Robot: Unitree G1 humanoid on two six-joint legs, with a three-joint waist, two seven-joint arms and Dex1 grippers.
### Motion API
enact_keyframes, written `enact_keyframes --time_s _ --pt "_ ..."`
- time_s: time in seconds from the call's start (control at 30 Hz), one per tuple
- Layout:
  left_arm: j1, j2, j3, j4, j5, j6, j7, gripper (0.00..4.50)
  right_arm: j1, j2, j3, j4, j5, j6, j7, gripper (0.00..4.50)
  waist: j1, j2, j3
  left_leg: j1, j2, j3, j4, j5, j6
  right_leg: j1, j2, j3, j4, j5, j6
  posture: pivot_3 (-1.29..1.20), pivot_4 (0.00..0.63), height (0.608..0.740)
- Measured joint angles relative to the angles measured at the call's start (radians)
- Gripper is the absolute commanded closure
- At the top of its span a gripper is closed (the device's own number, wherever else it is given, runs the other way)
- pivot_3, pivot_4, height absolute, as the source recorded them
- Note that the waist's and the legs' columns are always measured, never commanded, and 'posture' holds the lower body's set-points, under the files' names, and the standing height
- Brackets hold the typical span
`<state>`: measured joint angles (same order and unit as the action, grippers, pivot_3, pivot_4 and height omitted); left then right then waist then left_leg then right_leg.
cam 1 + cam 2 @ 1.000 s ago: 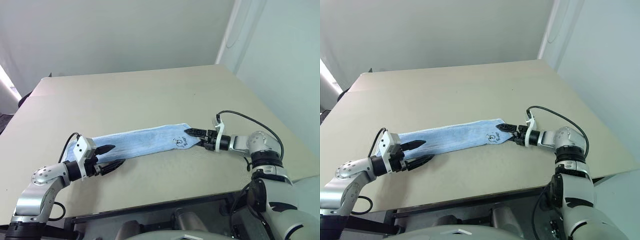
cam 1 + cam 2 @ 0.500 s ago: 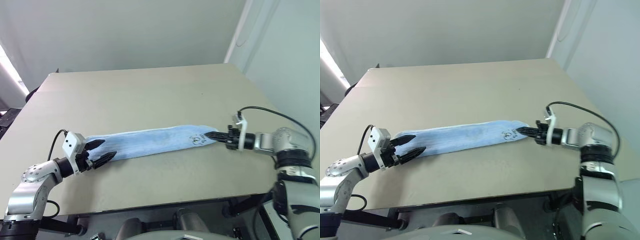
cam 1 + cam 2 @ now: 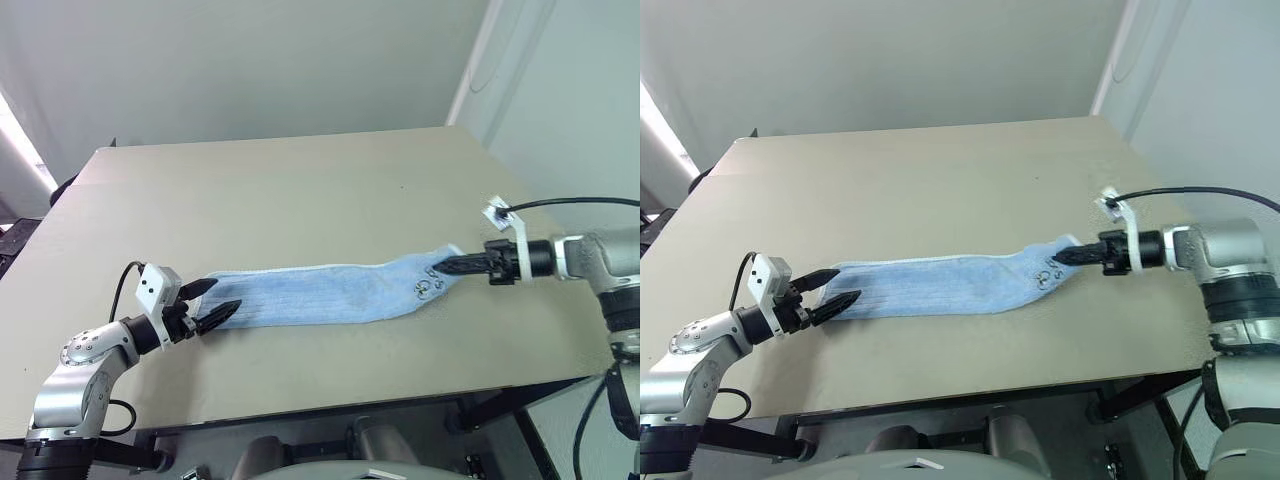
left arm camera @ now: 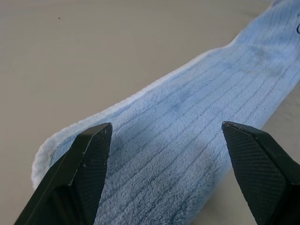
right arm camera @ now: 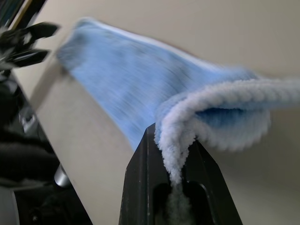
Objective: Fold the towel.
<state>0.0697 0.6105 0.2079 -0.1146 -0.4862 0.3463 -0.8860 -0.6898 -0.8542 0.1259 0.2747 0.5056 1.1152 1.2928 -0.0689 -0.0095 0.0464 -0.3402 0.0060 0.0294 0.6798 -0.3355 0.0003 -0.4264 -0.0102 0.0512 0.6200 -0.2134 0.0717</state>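
The table (image 3: pixel 300 190) lies bare from nine o'clock round through twelve to three, a broad open run for any hand crossing the far half. Across the near middle the towel (image 3: pixel 330 292) stretches as a long flat strip from eight o'clock toward three, its right end lifted off the surface. The left gripper (image 3: pixel 212 305) sits spread wide at the strip's eight o'clock end, the right gripper (image 3: pixel 443 268) is pinched on the three o'clock end. Along the six o'clock edge a narrow bare lane remains.
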Motion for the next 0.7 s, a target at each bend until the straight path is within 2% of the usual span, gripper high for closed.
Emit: enact_keyframes --time_s 0.27,0.43,0.67,0.7 --pt "0.001 -0.006 0.005 -0.002 0.002 -0.001 0.024 0.56 -0.001 0.231 0.107 -0.233 0.021 0.040 -0.122 4.45 0.002 0.000 0.000 -0.002 0.000 0.000 0.000 0.000 0.000 -0.001 -0.002 0.000 -0.002 0.001 -0.001 0.00 0.000 0.740" --pt "0.016 -0.006 0.007 -0.010 0.002 0.000 0.041 0.56 -0.030 0.356 0.145 -0.183 0.009 0.040 -0.203 4.45 0.002 0.000 0.000 -0.002 -0.001 0.000 0.000 0.000 0.000 -0.001 -0.004 0.000 -0.001 0.003 -0.003 0.00 0.000 0.740" --pt "0.055 -0.005 0.011 -0.035 0.002 -0.001 0.054 0.56 -0.031 0.442 0.216 -0.161 -0.051 -0.014 -0.281 4.45 0.001 0.000 0.000 -0.003 0.000 0.000 0.000 0.000 0.000 -0.002 -0.005 -0.001 -0.001 0.003 -0.004 0.00 0.000 0.740" --pt "0.056 -0.005 0.011 -0.039 0.002 -0.001 0.057 0.56 -0.031 0.449 0.222 -0.161 -0.056 -0.022 -0.290 4.24 0.001 0.000 0.000 -0.003 -0.001 0.000 0.000 0.000 0.000 -0.002 -0.005 -0.001 -0.001 0.003 -0.004 0.00 0.000 0.740"
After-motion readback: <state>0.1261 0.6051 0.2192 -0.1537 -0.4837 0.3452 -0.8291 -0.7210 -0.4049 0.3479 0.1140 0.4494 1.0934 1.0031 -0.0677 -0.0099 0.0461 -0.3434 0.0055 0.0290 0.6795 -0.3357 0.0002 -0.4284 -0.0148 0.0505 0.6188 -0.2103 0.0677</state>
